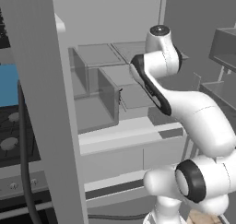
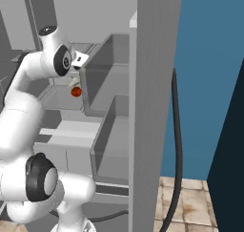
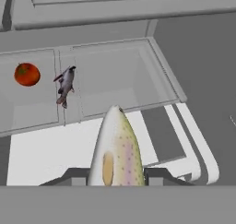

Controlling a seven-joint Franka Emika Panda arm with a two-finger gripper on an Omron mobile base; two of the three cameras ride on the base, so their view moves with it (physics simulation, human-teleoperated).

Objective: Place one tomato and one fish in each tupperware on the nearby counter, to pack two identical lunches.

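Hand view: tool (image 3: 115, 177) closed on a pale speckled fish (image 3: 115, 149), its two finger tips (image 3: 76, 176) pressing either flank, fish pointing away from the camera over grey shelving; beyond it a red tomato (image 3: 26, 74) and a second, smaller grey fish (image 3: 65, 85) lie just apart in a grey compartment; right base view shows the tomato (image 2: 76, 91) just below the arm's wrist.

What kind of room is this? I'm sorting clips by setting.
Likely a simulated kitchen: a gas stove, grey compartments holding a tomato and a small fish, and another fish at the end effector.
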